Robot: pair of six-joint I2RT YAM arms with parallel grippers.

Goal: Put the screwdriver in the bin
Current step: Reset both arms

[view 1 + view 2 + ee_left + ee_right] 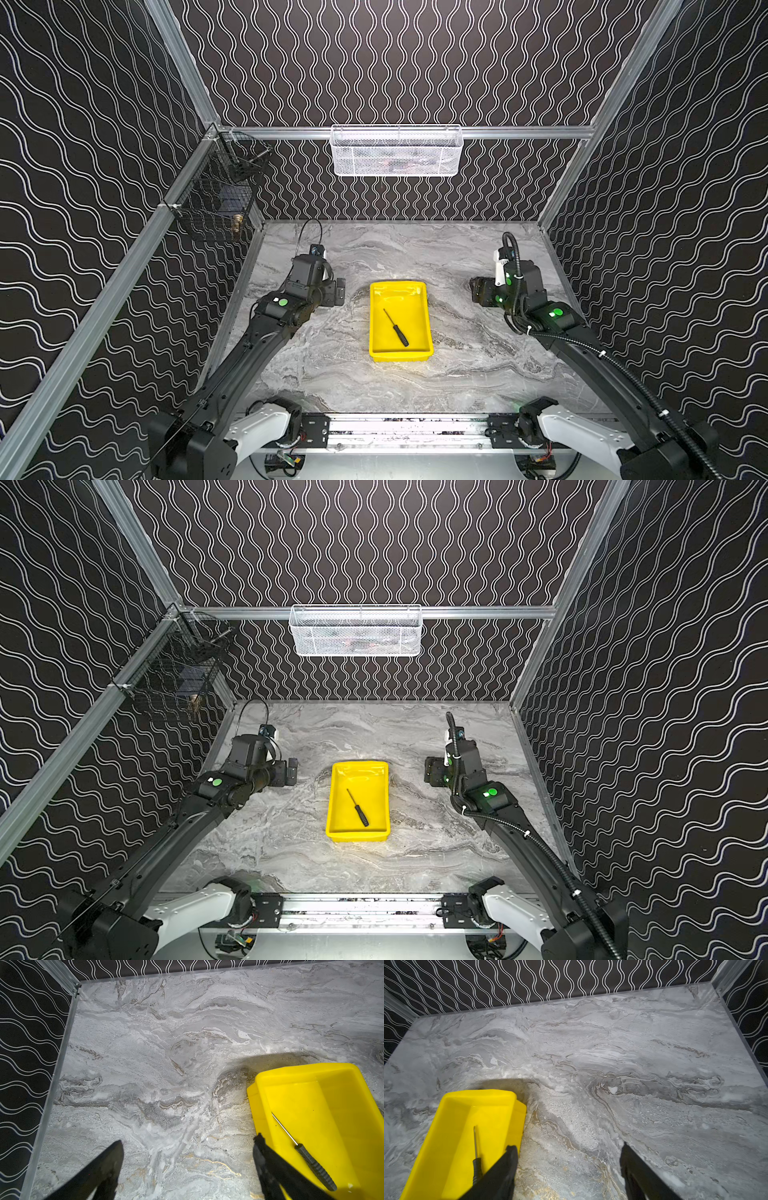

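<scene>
One slim screwdriver (396,327), with a black ribbed handle and a thin dark shaft, lies diagonally inside the yellow bin (411,303), seemingly clear of its walls. The left fingers (112,1159) and right fingers (506,1163) are spread wide, flanking the bin over open tabletop (478,365).

**Materials and finish: findings**

The bin (417,309) is yellow plastic, smooth and glossy, with highlights on its floor. The screwdriver (397,328) has a matt black ribbed handle and a thin metal shaft with a dull sheen. The surface (478,374) is a grey veined marble pattern, smooth, with a slight sheen. The white basket (397,151) at 12 o'clock is coated wire mesh. The black basket (216,195) at 10 o'clock is a wire grid. The frame rail (519,132) is bare brushed metal. The walls (395,62) are matt black.
</scene>
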